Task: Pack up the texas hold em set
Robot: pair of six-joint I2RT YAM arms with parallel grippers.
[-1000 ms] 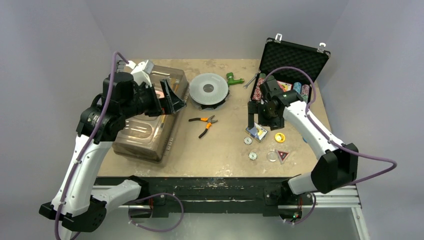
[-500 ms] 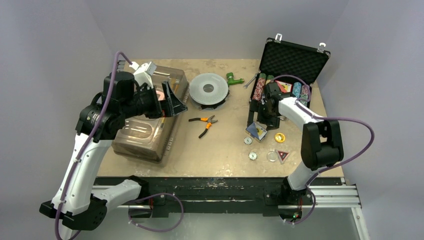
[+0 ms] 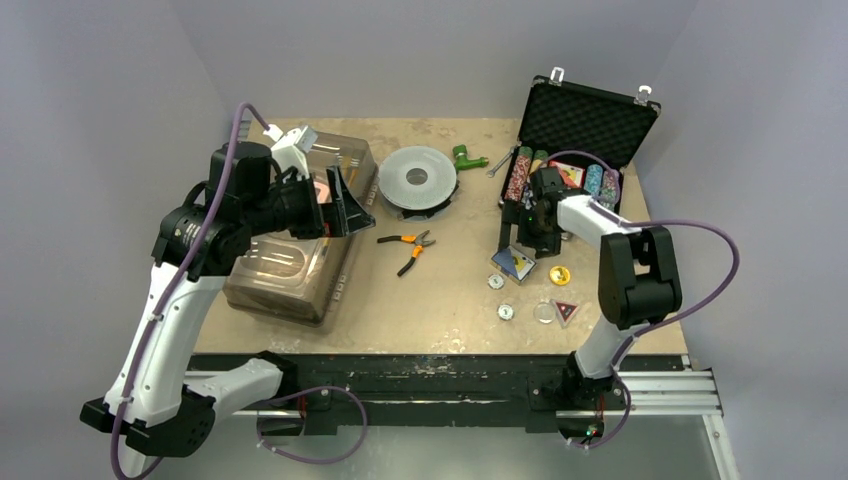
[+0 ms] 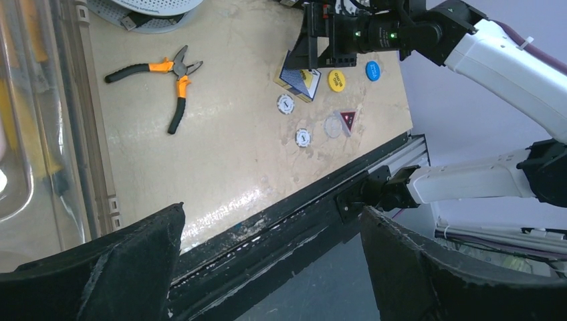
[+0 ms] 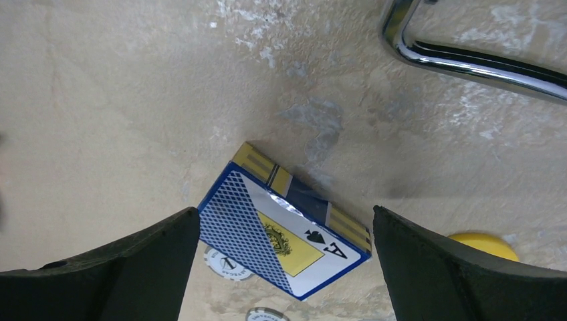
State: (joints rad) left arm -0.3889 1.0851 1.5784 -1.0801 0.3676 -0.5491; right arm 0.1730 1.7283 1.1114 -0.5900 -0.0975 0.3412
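Right gripper is spread to full width with nothing between the fingers, poised right over the card deck; no contact that the wrist view shows. Step in hand, as I read it: fetching the deck, with the other loose pieces yet to go back. Next move calls for a straight descent and a close across the box's narrow sides. The deck lies skewed to the fingers, so a wrist turn may be wanted first. Deck: blue box, yellow panel, ace of spades, lying on the table just near of the briefcase. Briefcase stands open at far right, lid up, chip rows inside. Yellow button, triangular button and white chips lie loose nearer. Left gripper is equally wide, empty, above the clear bin at left.
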